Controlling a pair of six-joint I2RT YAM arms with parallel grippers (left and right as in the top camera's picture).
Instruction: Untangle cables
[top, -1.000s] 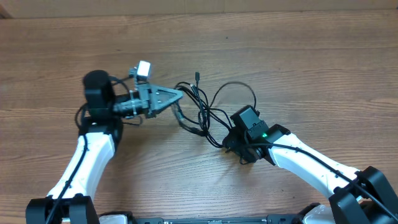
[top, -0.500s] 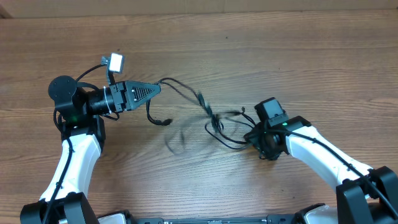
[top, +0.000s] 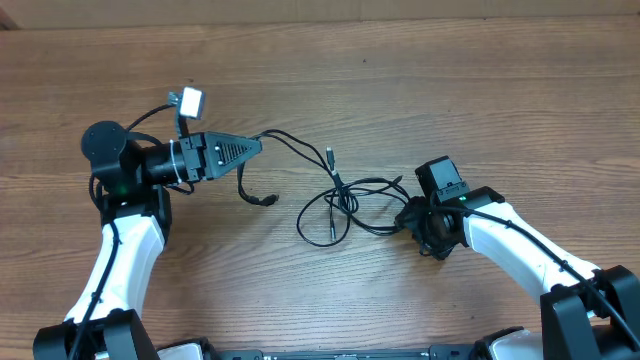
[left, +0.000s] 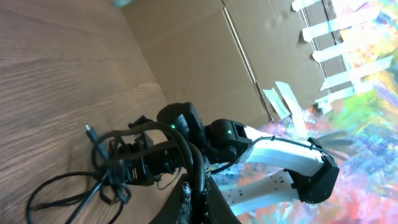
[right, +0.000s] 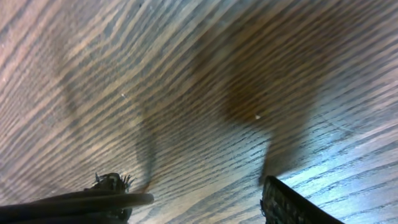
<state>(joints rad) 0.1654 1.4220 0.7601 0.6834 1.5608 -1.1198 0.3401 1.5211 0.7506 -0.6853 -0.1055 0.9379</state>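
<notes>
The thin black cables (top: 335, 200) lie as a loose knot with one wide loop on the wood between my two arms. My left gripper (top: 258, 147) is shut on two cable strands, which run right into the knot. A short end (top: 266, 199) hangs below that gripper. In the left wrist view the held strands pass between the closed fingers, and the knot (left: 112, 180) lies beyond. My right gripper (top: 410, 218) is low at the knot's right edge and open. In the right wrist view a cable (right: 74, 200) rests against the left finger (right: 112, 186), with bare wood between the fingers.
The wooden table (top: 480, 90) stretches on all sides. Brown cardboard (left: 205, 56) stands behind the table in the left wrist view. Thicker black cables run along both white arms (top: 520, 250).
My left arm pulled left with its cable strands, stretching the bundle. The right gripper's jaws have since widened, and the knot has slackened and dropped into a wider loop on the table.
</notes>
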